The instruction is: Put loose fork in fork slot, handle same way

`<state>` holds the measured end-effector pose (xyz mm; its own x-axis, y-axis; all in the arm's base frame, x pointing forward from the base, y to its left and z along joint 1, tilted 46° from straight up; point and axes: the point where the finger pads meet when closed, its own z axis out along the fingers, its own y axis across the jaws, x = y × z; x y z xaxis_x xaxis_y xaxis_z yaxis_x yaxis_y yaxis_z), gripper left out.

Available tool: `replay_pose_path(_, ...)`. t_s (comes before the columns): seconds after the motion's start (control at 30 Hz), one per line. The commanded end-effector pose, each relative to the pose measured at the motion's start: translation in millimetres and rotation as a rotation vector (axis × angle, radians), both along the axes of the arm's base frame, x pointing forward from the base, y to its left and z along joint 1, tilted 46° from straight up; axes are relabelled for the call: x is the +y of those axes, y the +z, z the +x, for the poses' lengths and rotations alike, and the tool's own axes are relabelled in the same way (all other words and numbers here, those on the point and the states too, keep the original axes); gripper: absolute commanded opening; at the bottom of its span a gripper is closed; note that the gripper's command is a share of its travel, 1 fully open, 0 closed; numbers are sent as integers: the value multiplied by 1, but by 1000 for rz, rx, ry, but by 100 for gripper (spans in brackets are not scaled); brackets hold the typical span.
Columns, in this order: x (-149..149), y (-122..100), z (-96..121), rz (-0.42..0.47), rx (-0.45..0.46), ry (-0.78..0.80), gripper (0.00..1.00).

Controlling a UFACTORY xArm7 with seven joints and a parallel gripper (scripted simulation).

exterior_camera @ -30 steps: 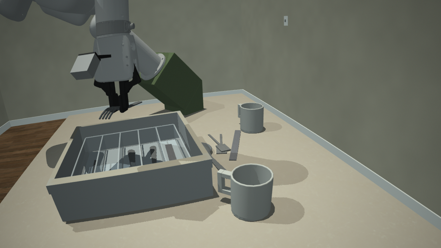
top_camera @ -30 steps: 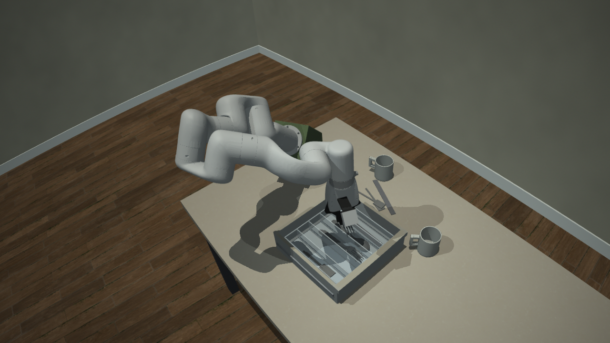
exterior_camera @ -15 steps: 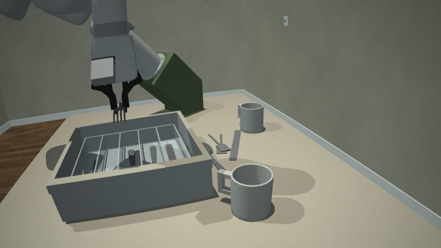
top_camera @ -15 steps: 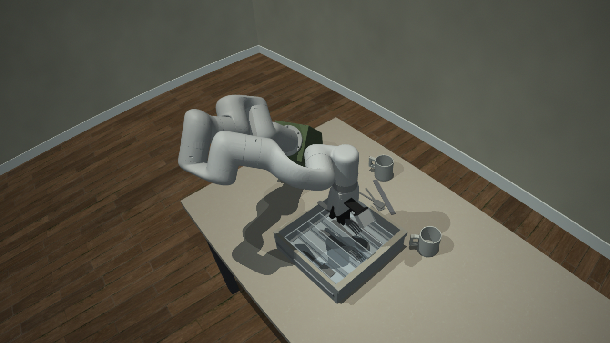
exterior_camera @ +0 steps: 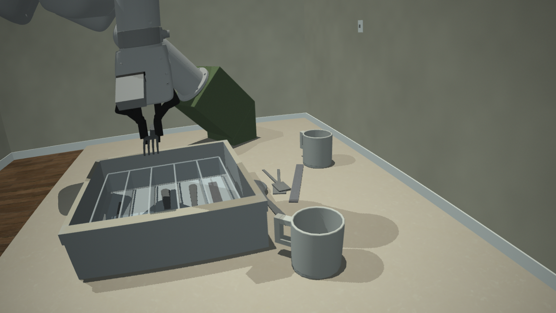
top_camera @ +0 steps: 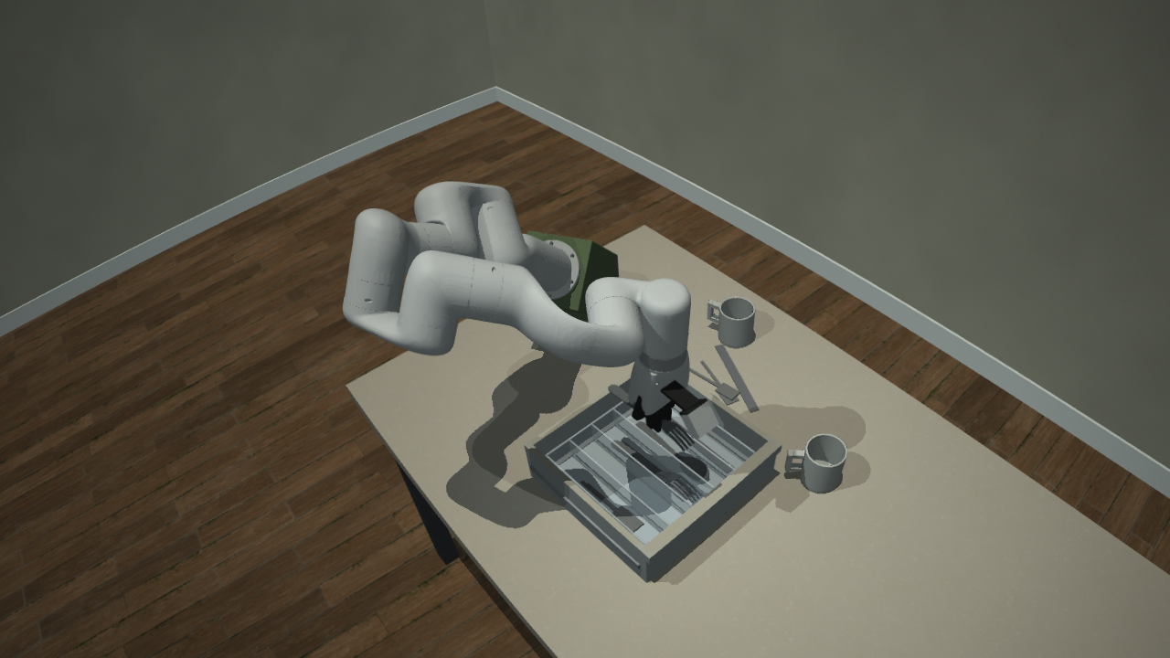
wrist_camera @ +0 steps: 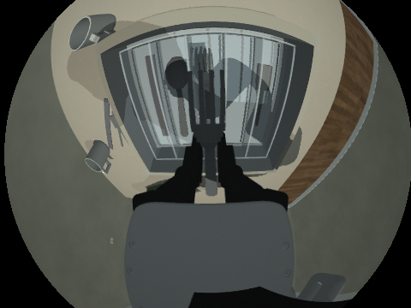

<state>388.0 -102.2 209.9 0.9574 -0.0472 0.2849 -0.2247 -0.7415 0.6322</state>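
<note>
My gripper point(exterior_camera: 150, 132) is shut on the loose fork point(exterior_camera: 152, 144), held above the far end of the grey cutlery tray point(exterior_camera: 163, 202). The fork is level, with its tines pointing along the tray's slots toward the near wall. In the wrist view the fork point(wrist_camera: 205, 98) runs out from between the fingers over the middle slots of the tray. In the top view the gripper point(top_camera: 654, 419) hangs over the tray's back end point(top_camera: 654, 474), where other forks point(top_camera: 683, 486) lie in a slot beside dark spoons and knives.
Two grey mugs stand on the counter, one at the tray's near right corner point(exterior_camera: 316, 241) and one further back point(exterior_camera: 316, 148). Loose flat utensils point(exterior_camera: 285, 182) lie between them, to the right of the tray. The green robot base point(exterior_camera: 221, 104) stands behind the tray.
</note>
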Motion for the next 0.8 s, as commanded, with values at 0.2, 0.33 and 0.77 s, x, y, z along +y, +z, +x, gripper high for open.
replay_pose_path(0.2,0,0,1,0,-2,3,3)
replay_pose_path(0.33,-1,-1,2,-1,-3,2,3)
replay_pose_path(0.77,-15,-16,7,-2,-4,2,3)
